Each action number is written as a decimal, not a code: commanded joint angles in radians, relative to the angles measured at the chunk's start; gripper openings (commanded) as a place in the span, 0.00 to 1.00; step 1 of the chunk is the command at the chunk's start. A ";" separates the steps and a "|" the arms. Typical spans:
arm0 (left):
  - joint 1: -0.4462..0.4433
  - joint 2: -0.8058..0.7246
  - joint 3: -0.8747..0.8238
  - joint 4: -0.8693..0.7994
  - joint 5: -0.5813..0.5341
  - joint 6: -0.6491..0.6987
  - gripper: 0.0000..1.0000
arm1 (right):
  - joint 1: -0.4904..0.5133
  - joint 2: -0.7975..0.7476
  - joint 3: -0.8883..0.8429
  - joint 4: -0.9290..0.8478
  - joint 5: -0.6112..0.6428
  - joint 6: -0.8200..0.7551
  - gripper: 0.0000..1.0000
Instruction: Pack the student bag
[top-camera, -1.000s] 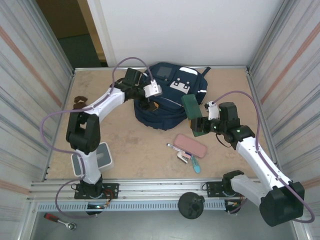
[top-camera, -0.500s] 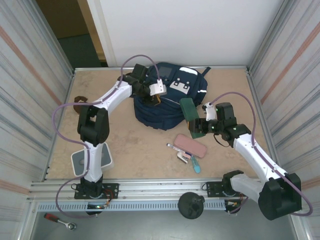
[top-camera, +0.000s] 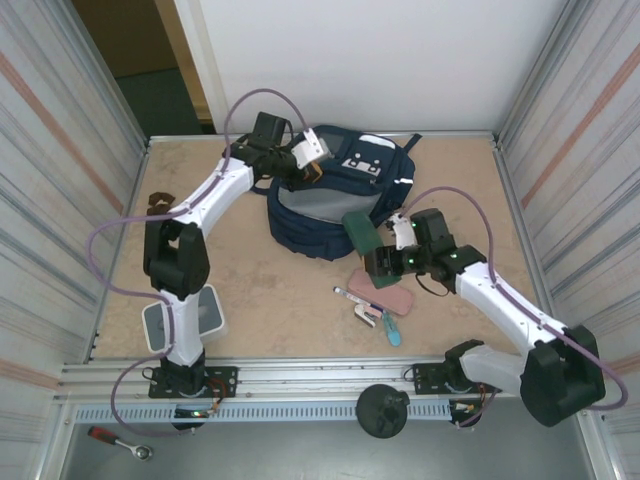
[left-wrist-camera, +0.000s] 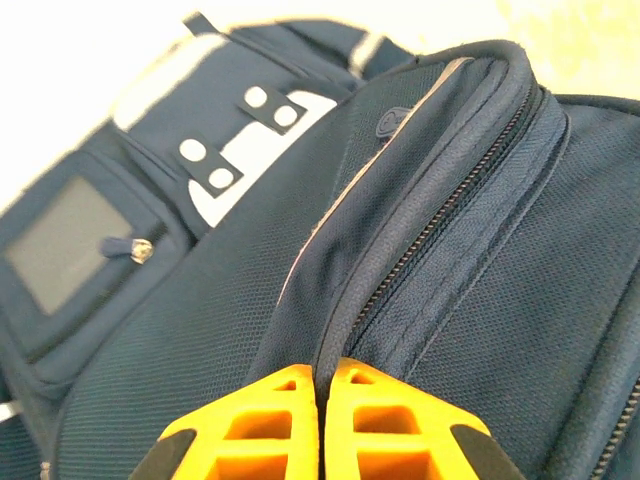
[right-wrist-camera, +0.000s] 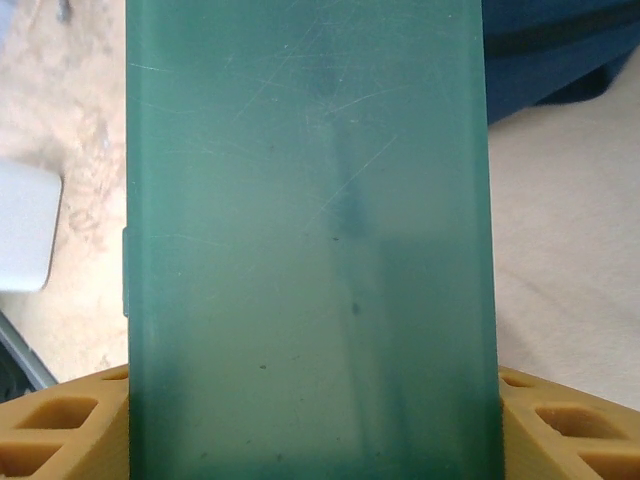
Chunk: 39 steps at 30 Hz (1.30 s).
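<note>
l tool (left-wrist-camera: 320, 425) pinching student bag (left-wrist-camera: 480, 250) flap, r tool (top-camera: 378, 262) clamps green case (right-wrist-camera: 310, 200).

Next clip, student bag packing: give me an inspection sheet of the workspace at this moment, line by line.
Surface: beige table, mottled, no spills seen.
Job's things: student bag lies at the far middle, main opening lifted, grey lining showing.
Clutter: pink pouch, pens and a teal item near the front; white-grey device by the left base; dark object at the left edge.
Hands: left hand shut on the bag's zipper edge; right hand shut on a green case at the bag's near right edge.
Cables: purple cable loops off each arm, no snag seen.
Surroundings: corrugated walls both sides, white back wall; ratchet and black knob below the front rail.
</note>
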 joint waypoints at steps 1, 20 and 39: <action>0.016 -0.084 0.057 0.083 0.024 -0.178 0.00 | 0.051 0.059 0.090 0.031 0.060 0.000 0.26; 0.035 0.040 0.381 -0.022 0.113 -0.224 0.00 | 0.162 0.719 0.726 0.034 0.380 -0.030 0.29; 0.049 0.041 0.350 0.028 0.140 -0.288 0.00 | 0.169 0.857 0.810 0.302 0.437 0.086 0.73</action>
